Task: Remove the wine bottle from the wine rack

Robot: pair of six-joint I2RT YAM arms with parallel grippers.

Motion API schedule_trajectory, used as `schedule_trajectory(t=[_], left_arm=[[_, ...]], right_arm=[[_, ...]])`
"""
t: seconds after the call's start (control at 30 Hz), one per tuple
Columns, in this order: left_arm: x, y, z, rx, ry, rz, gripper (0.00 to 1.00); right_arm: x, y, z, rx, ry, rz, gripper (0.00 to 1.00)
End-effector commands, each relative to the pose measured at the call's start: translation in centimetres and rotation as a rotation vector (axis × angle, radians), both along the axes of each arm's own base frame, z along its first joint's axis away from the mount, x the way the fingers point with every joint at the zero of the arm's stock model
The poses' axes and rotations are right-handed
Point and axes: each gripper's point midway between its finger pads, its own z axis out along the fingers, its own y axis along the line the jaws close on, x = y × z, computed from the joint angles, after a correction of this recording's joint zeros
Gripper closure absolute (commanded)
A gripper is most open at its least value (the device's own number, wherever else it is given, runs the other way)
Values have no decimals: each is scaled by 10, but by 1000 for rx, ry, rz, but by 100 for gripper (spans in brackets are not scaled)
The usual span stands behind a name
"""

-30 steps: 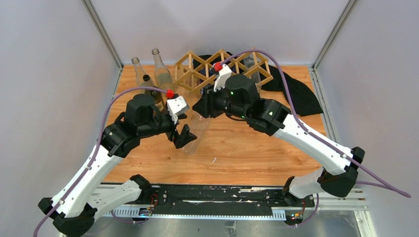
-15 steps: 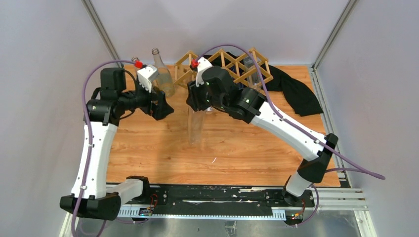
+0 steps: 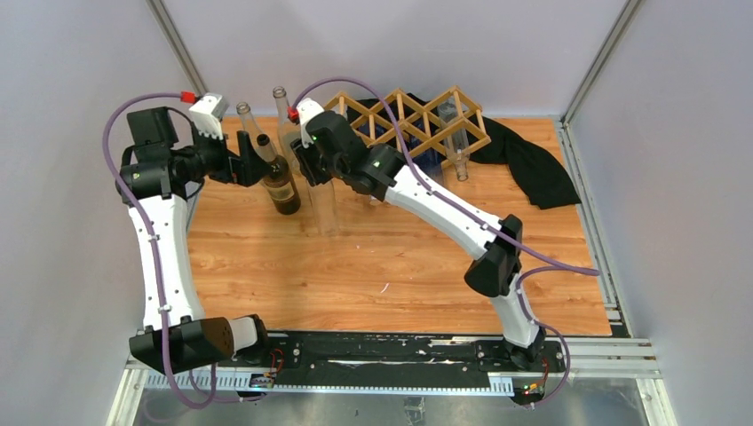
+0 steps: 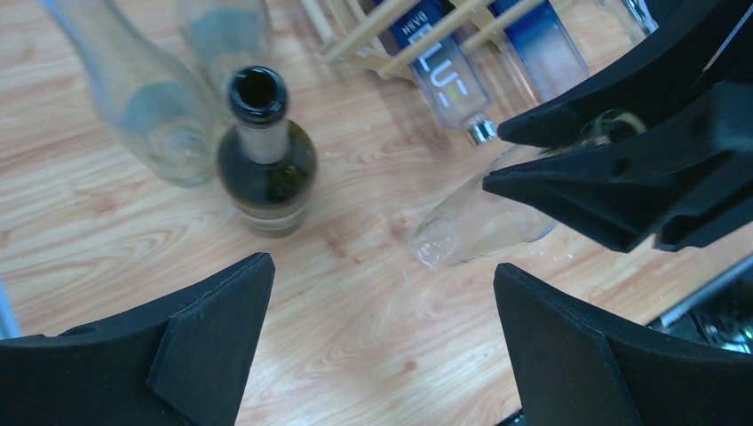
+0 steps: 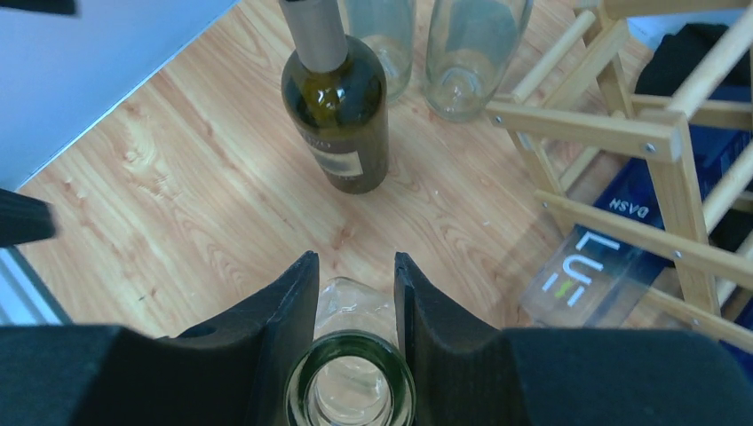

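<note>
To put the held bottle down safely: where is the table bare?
Bare: the near half of the table, in front of the dark bottle; also in front of the cloth. Crowded: back left, clear bottles beside the rack.

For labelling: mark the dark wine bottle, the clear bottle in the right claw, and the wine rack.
dark wine bottle [image 5: 337, 124], right wrist view, its shoulder.
clear bottle [image 4: 471, 226], left wrist view, its body.
wine rack [image 5: 586, 127], right wrist view, a slat.

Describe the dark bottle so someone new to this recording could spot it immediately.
Find the wooden wine rack at the far edge of the table. Clear bottles stand just left of it. The dark green bottle is the only one there that isn't clear glass.
</note>
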Motion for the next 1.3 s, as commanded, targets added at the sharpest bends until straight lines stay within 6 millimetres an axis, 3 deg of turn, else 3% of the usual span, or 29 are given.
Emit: schedule_trajectory(t=[0.0,0.4,0.7,1.27], left_arm=[[3,18,18,-2,-30,73,0],[7,28,-8,35,17,76,0],[8,24,-23,25,43,31,0],[5,18,-31,14,39,-28,6]], right_arm=[[20,11,30,50,-107,-8,100],[65,32,-2,87,-132,-30,100],[84,41,-16,104,-158,-35,100],[120,54,-38,131,-219,-55,100]])
